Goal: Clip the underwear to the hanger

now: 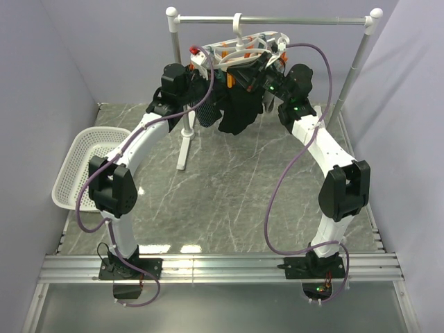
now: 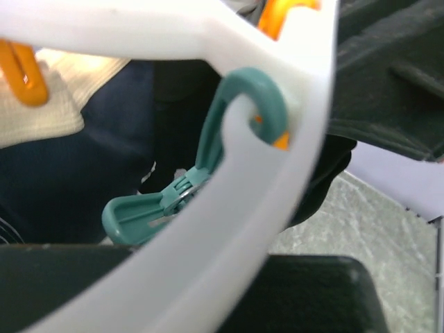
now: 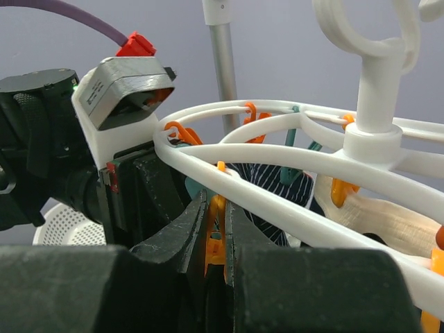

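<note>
Up at hanger (image 3: 374,142), both arms raised; right hand (image 3: 216,211) pinching orange peg (image 3: 216,244) (left hand (image 1: 206,64) grip unclear).

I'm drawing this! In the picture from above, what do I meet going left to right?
White mesh plastic basket → white stand leg → hanging black cloth underwear → right arm's black elbow joint.

No text, brand or number can be read in any view. The only print is a small label on the side of the grey camera housing (image 3: 132,80), left of the hanger (image 3: 374,142) in the right wrist view. Its lines are too fine and blurred to make out.
</note>
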`<action>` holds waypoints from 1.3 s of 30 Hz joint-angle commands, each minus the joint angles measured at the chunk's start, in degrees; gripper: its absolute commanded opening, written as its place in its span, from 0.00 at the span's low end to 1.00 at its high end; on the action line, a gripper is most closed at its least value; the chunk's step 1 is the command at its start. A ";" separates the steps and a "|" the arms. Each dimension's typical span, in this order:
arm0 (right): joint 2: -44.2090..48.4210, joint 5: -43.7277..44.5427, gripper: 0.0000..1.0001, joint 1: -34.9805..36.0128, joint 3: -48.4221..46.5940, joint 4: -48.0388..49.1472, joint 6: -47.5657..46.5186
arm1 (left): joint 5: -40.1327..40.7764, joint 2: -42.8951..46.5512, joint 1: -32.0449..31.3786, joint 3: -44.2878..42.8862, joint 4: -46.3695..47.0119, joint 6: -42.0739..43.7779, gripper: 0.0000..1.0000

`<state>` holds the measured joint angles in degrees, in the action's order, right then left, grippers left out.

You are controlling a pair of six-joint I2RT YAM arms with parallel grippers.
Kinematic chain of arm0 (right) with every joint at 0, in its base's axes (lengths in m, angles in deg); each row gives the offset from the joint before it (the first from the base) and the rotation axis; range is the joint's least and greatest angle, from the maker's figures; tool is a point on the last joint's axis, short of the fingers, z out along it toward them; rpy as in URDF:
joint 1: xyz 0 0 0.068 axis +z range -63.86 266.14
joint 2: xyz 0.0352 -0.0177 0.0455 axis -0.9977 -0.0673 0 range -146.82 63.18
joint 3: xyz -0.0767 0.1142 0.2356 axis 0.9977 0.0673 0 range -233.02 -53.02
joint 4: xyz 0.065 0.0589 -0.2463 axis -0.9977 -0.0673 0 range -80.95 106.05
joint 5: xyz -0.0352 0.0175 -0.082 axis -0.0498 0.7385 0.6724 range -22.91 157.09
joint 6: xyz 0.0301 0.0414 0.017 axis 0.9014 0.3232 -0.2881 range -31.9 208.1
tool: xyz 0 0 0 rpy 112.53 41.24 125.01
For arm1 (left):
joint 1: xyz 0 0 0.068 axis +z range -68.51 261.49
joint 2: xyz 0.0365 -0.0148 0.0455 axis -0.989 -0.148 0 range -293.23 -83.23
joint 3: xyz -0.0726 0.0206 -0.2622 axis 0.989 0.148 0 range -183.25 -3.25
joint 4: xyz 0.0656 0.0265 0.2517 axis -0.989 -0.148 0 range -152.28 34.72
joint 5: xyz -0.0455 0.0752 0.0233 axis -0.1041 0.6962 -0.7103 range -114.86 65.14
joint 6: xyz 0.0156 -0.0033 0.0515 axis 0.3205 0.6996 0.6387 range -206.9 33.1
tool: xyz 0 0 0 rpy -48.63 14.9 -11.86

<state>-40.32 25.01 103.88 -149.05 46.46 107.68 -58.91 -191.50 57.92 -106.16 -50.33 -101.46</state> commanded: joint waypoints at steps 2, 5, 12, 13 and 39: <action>1.11 -2.83 0.00 1.07 0.31 -1.23 -2.25 | 1.62 4.38 0.02 -2.04 4.26 -6.69 0.00; 1.37 -2.65 0.00 1.16 0.67 -1.06 -3.66 | -0.22 6.66 0.02 2.44 9.79 -8.63 0.00; 1.55 -3.44 0.00 1.16 1.10 -1.06 -4.72 | 0.20 8.60 0.11 4.91 13.94 -9.43 0.00; 1.55 -3.62 0.00 1.16 1.11 -0.80 -4.63 | 0.55 9.04 0.19 5.61 14.64 -9.34 0.00; 1.29 -5.99 0.00 1.07 2.34 1.31 -5.69 | 1.08 11.33 1.42 10.19 26.87 -15.14 0.00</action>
<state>-40.08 22.60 104.95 -148.13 49.81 103.72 -58.23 -184.94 58.33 -93.44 -32.82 -113.99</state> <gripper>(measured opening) 0.153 0.052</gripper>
